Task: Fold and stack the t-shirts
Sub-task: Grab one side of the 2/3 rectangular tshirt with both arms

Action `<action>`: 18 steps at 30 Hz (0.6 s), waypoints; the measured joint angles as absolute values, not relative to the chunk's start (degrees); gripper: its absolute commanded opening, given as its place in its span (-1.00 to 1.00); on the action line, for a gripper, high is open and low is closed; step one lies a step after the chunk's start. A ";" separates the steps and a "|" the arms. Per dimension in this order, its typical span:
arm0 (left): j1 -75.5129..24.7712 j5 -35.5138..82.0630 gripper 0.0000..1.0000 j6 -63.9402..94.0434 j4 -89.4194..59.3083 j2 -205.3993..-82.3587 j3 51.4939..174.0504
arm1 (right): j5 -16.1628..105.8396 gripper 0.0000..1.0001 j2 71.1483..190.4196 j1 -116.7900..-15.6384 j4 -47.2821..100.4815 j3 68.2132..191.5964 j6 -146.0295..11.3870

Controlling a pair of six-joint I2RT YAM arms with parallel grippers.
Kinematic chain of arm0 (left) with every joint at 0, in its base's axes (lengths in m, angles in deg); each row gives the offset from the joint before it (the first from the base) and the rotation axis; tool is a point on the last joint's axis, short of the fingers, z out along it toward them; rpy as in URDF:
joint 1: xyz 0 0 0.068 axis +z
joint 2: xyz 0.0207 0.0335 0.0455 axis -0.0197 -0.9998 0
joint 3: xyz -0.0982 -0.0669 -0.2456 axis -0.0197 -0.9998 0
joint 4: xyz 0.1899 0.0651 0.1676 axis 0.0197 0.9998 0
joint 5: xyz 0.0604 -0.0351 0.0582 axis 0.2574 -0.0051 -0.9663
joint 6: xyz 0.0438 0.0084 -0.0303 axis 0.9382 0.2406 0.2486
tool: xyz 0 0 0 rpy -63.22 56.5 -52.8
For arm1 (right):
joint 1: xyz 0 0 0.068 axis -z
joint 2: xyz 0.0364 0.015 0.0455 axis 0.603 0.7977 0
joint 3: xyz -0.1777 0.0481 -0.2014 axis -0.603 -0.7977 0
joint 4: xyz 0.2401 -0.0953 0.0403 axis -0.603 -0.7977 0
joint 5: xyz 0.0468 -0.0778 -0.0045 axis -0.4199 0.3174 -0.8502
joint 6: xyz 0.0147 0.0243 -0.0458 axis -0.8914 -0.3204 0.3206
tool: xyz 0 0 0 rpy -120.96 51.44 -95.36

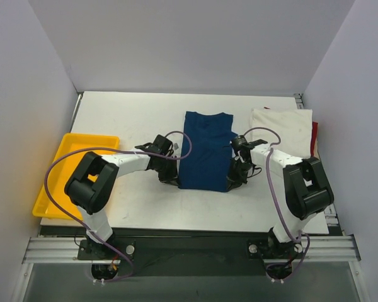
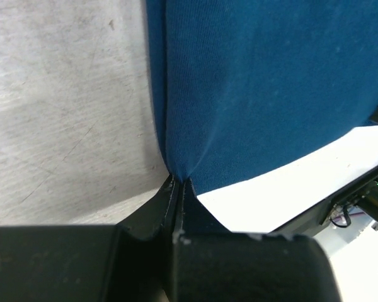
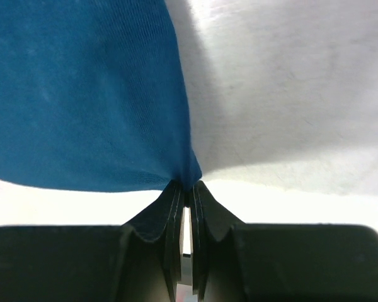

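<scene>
The navy t-shirt (image 1: 205,151) lies in the middle of the desk (image 1: 132,119), folded into a long panel with its collar at the far end. The left hand (image 2: 177,182) is down at the shirt's near left corner, jaws pinched together on the edge of the blue cloth, which puckers where it enters them. The right hand (image 3: 188,185) does the same at the near right corner, clamped on a little fold of fabric. Both arms reach in low from either side, forearms angled inward toward the hem. Off to the far right sits the cream-white t-shirt (image 1: 282,129), with the red t-shirt (image 1: 314,135) peeking out at its right edge. The yellow tray (image 1: 50,182) lies at the desk's left edge, well apart from everything.
</scene>
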State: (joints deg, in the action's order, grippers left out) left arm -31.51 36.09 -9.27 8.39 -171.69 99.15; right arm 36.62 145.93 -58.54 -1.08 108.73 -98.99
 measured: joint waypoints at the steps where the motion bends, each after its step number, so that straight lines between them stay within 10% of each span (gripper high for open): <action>1: -31.62 35.59 -1.00 -9.27 8.65 -171.43 99.06 | 36.88 -1.00 145.34 -58.37 -1.40 108.73 -98.92; 18: -35.10 32.18 -1.00 -10.76 13.16 -162.86 97.81 | 38.09 -1.00 137.40 -57.82 -5.67 106.32 -97.74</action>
